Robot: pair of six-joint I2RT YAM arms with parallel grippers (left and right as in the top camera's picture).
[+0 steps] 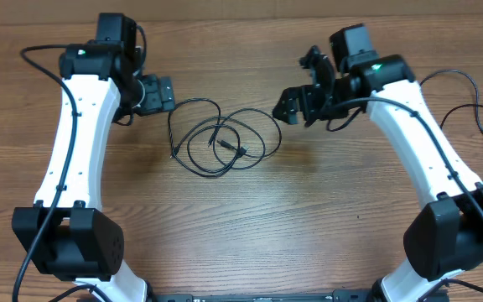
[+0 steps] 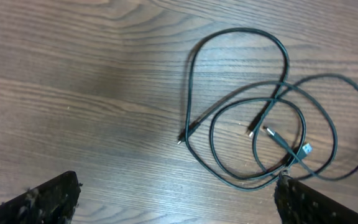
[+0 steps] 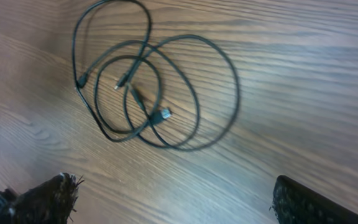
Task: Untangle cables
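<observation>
Cables: overlapped loops, untouched. We hold left gripper at ten o'clock, right gripper at two. Both are spread wide and empty, likely flanking for opposite pulls.

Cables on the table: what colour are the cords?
Black; the cables show best in the left wrist view.

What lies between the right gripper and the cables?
Nothing. In the overhead view, the right gripper's fingertip reaches the edge of the nearest loop of the cables, and no object sits between them.
</observation>
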